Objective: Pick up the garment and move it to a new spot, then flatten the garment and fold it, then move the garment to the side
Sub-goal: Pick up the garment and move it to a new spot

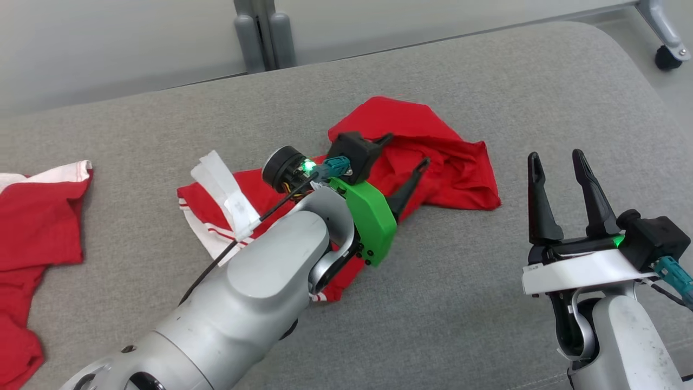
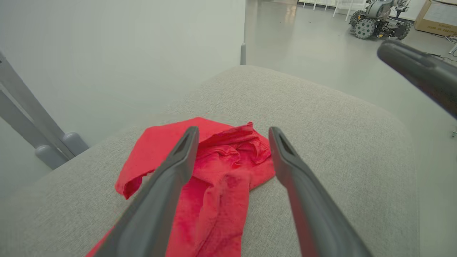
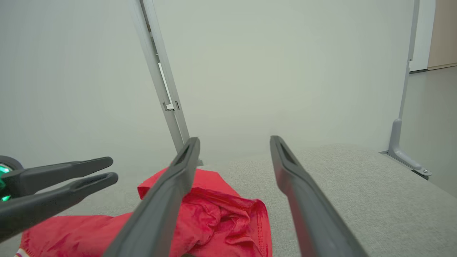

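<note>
The crumpled garment [image 1: 449, 157] lies under the wide, empty left gripper [image 1: 406, 150], left of the wide right gripper [image 1: 556, 157]; flattening and folding look undone.

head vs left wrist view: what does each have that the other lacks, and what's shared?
Head, not left wrist: second red garment at the left edge, white striped trim. Left wrist, not head: wheeled robot and cardboard box in the background. Both: red garment on the grey cushion, open left hand over it.
</note>
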{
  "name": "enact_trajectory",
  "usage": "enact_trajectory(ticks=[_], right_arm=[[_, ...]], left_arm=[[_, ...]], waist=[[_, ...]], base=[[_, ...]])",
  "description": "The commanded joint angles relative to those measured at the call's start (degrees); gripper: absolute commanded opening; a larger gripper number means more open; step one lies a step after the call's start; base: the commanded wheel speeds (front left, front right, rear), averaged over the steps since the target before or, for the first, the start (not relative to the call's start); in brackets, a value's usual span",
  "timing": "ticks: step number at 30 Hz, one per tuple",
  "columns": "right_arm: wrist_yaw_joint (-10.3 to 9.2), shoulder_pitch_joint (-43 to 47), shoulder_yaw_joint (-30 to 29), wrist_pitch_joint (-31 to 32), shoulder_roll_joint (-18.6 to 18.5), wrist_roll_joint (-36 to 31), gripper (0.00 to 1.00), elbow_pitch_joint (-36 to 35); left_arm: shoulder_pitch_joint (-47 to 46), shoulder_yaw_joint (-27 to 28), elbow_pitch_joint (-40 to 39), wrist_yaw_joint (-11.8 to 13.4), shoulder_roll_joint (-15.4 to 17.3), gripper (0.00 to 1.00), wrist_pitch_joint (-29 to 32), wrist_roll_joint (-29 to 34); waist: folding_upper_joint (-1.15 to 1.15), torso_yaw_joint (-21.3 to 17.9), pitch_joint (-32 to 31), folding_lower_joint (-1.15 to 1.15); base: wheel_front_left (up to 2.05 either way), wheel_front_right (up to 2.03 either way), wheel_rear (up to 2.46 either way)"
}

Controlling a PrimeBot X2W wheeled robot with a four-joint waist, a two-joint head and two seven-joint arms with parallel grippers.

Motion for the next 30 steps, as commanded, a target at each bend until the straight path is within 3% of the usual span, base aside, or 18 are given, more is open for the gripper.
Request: enact_trajectory(ticks=[1,4,7,11,14,16,20,30], right_arm=[[-0.06,0.8,0.1,-0.2,-0.1,0.2,1.00,-0.2],[-0.06,1.4,0.1,-0.2,-0.1,-0.7,1.00,-0.9],[-0.06,2.5,0.7,-0.2,-0.1,-2.6,1.00,-1.8],[-0.07,4.1,0.9,-0.2,-0.1,-5.0,1.00,-3.0],[-0.07,5.7,0.6,-0.2,-0.1,-6.5,1.00,-3.8],[-0.07,6.4,0.4,-0.2,-0.1,-6.9,1.00,-4.3],[-0.07,8.0,-0.2,-0.2,-0.1,-7.4,1.00,-4.9],[-0.07,10.1,0.7,-0.2,-0.2,-6.1,1.00,-6.4]], left_arm=[[1.1,0.5,0.3,0.9,0.8,1.00,-1.5,0.1],[2.9,2.7,-0.4,3.2,2.9,1.00,-6.3,0.2],[5.6,6.1,-3.3,7.1,6.0,1.00,-9.7,1.9],[12.8,12.9,-12.8,11.1,11.0,1.00,-10.3,5.8],[21.6,19.7,-21.6,14.9,15.2,1.00,-10.2,12.4],[26.3,22.4,-25.3,15.7,15.5,1.00,-10.2,15.0],[34.9,28.6,-30.5,15.1,15.0,1.00,-10.2,19.1],[47.5,42.1,-35.7,7.6,5.8,1.00,-10.2,27.0]], waist=[[0.00,2.8,-1.9,0.00],[0.00,4.5,-2.7,0.00],[0.00,6.1,-3.3,0.00],[0.00,8.4,-3.8,0.00],[0.00,9.9,-4.5,0.00],[0.00,10.6,-4.8,0.00],[0.00,11.4,-5.8,0.00],[0.00,10.1,-5.9,0.00]], base=[[0.00,0.00,0.00],[0.00,0.00,0.00],[0.00,0.00,0.00],[0.00,0.00,0.00],[0.00,0.00,0.00],[0.00,0.00,0.00],[0.00,0.00,0.00],[0.00,0.00,0.00]])
